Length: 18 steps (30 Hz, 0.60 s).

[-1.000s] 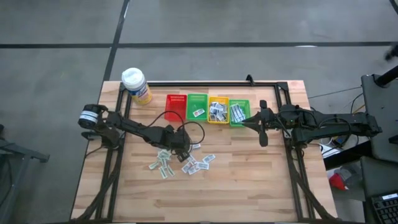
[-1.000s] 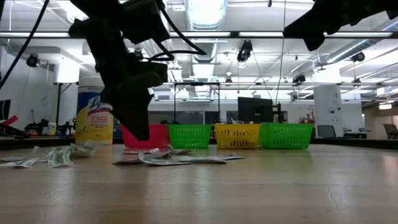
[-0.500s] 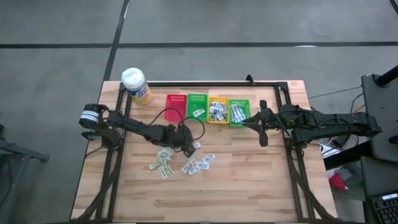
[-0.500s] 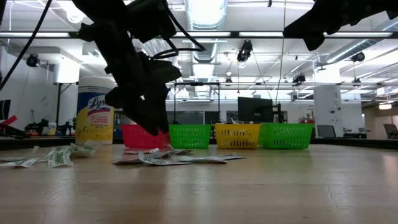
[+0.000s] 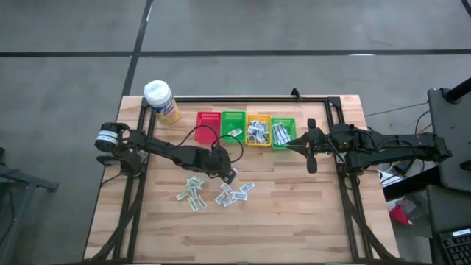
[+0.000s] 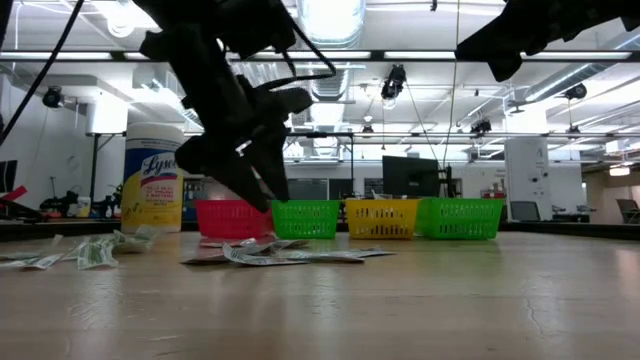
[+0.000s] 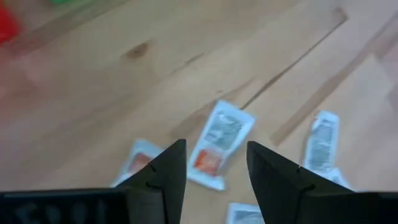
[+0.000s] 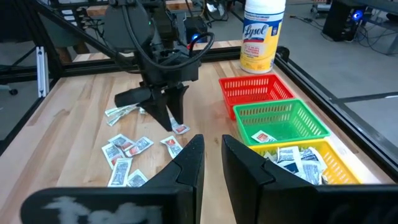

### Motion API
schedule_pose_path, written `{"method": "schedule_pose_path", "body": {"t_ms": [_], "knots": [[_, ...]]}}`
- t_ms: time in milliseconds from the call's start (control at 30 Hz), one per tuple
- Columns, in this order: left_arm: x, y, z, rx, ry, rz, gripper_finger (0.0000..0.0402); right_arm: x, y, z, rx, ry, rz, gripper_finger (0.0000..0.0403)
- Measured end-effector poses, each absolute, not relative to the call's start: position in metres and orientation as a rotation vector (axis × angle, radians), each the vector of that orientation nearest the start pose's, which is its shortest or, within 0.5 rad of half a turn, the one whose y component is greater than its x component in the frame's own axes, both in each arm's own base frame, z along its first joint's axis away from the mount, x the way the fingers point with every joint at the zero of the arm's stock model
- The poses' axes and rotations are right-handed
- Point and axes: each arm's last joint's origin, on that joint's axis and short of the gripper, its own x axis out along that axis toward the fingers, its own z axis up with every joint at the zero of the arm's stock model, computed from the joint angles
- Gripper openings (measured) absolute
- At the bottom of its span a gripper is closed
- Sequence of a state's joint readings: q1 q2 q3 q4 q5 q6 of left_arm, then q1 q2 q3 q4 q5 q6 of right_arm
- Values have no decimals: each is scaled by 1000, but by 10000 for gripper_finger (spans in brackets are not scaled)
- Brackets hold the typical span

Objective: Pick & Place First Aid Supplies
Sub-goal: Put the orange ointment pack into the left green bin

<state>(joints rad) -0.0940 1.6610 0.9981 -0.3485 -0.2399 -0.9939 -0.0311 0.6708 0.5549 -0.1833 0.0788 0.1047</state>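
Observation:
The first aid supplies, small white packets (image 5: 221, 193), lie flat and scattered on the wooden table (image 5: 294, 213) in front of the baskets; more lie inside the baskets. My left gripper (image 5: 228, 177) hangs open just above the pile's far right part, slanting down. One white packet with red print (image 7: 221, 140) shows on the table between and beyond its fingers, untouched. In the low view the left gripper (image 6: 265, 190) is clear of the table. My right gripper (image 8: 212, 140) waits high by the right green basket (image 5: 283, 132), its fingers a narrow gap apart with nothing between them.
A red basket (image 5: 208, 126), a green basket (image 5: 234, 126), a yellow basket (image 5: 257, 130) and the right green basket stand in a row at the far side. A yellow bottle with a white cap (image 5: 162, 101) stands at the far left corner. Bare wood lies toward the near edge.
My left gripper has moved a little toward the table's right edge over the packets and has rolled about its own axis, so that its fingers now slant differently. The packets on the table have stayed where they were.

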Motion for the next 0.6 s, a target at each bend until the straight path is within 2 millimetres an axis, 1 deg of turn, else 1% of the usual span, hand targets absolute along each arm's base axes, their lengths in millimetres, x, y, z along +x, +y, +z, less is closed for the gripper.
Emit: {"method": "schedule_pose_path", "body": {"t_ms": [100,167,233,333,500,600], "knots": [[328,-25,188,-765,838,572,161,156,-7,270,101,293,-125,52],[331,-25,191,-748,827,547,161,156,-7,270,101,293,-125,52],[330,-25,192,-722,834,537,161,156,-7,270,101,293,-125,52],[333,-25,194,-747,801,530,161,156,-7,270,98,293,-125,52],[336,-23,196,-816,741,551,161,156,-7,270,96,293,-125,52],[334,-19,197,-885,750,628,161,156,-7,270,91,294,-124,52]]}}
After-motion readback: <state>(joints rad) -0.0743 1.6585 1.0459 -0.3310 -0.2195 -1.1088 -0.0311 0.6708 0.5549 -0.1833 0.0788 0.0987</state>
